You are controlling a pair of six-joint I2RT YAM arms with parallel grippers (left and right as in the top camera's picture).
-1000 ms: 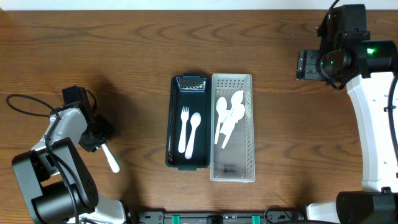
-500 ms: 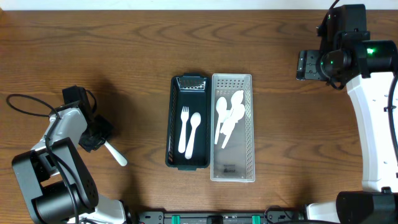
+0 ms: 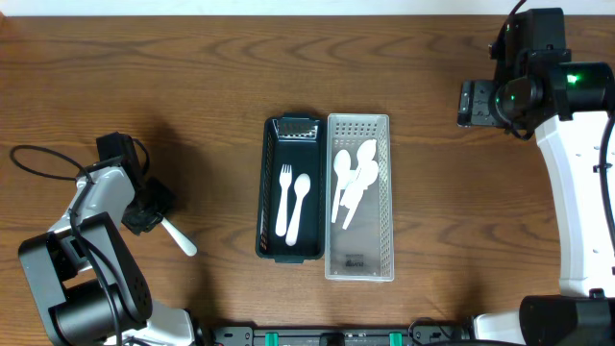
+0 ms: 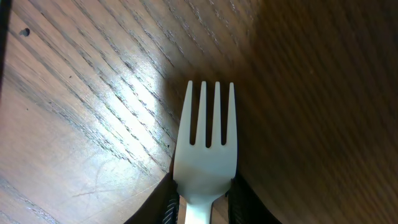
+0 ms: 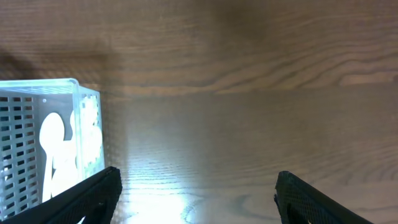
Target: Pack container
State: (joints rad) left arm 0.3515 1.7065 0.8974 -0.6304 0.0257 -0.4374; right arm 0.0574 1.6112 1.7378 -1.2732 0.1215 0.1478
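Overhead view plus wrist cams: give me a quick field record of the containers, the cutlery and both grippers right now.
left gripper: shut on white fork, tines pointing away from it
left gripper position: over the table, well off to the dark tray's far side from the basket
right gripper: open, empty, over wood beyond the clear basket
dark tray: holds packed fork and packed spoon
clear basket: alongside the tray, holds several white spoons
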